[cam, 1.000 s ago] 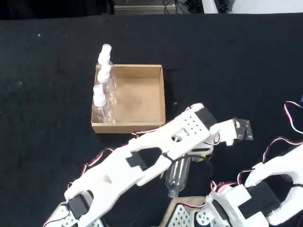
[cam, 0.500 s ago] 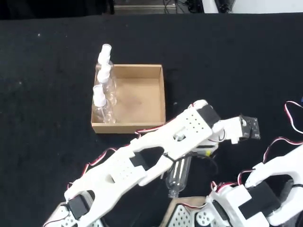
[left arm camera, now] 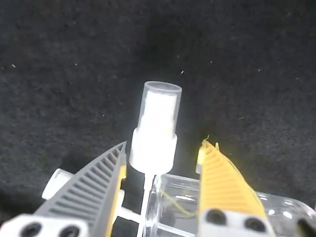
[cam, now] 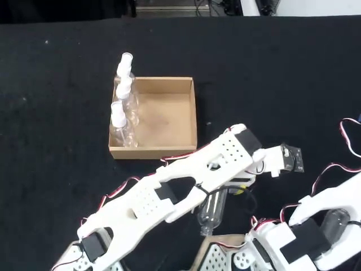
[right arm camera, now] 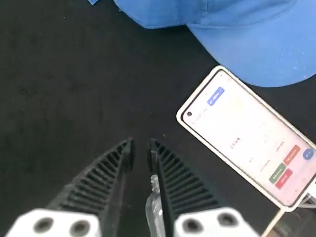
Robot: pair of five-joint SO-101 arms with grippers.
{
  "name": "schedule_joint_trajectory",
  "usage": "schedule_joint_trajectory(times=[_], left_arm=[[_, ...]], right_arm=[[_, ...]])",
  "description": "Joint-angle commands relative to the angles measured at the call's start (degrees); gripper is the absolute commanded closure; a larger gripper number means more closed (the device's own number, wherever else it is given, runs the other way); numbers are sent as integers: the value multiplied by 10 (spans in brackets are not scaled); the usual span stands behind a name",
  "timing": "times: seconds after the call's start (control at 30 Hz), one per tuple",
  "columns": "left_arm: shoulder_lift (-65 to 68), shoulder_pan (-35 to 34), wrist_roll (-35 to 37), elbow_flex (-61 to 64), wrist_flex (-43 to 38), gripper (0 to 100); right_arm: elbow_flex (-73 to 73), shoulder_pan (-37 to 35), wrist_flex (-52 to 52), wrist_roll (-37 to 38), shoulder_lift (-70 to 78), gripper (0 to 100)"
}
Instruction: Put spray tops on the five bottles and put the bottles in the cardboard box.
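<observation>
Over the black tabletop (cam: 282, 68), high view: the box (cam: 169, 116) sits left of centre, with three topped bottles (cam: 125, 96) lined along its left wall. Cables (cam: 217, 7) trail past the far edge. The left arm (cam: 169, 192) stretches over a lying bottle (cam: 213, 210).

Left wrist: the left gripper (left arm camera: 163, 145) is part-open, fingers either side of a spray top (left arm camera: 155, 128), with a gap on the yellow side and a clear bottle just beside.

Right wrist: the right gripper (right arm camera: 140, 143) is narrow and empty, above a clear neck (right arm camera: 154, 205). A phone (right arm camera: 252, 143) and blue cloth (right arm camera: 247, 34) lie beyond it.
</observation>
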Motion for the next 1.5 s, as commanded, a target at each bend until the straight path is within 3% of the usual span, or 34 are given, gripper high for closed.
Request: schedule_joint_trajectory(times=[0.0,0.1,0.2,0.43,0.63,0.77,1.47], left_arm=[[-10,13,-4,-9,-5,791],[-10,21,-3,-4,-27,791],[1,22,-1,-4,-37,795],[44,26,-1,-10,-37,953],[44,27,0,-10,-37,952],[50,28,0,-26,-37,952],[50,31,0,-31,-37,955]], right_arm=[[-32,-5,46,27,-47,955],[-32,-5,91,35,-51,884],[-29,4,122,46,-46,877],[79,52,107,60,-45,877],[175,70,13,111,-50,868],[204,71,0,164,-50,743],[175,92,25,172,-45,691]])
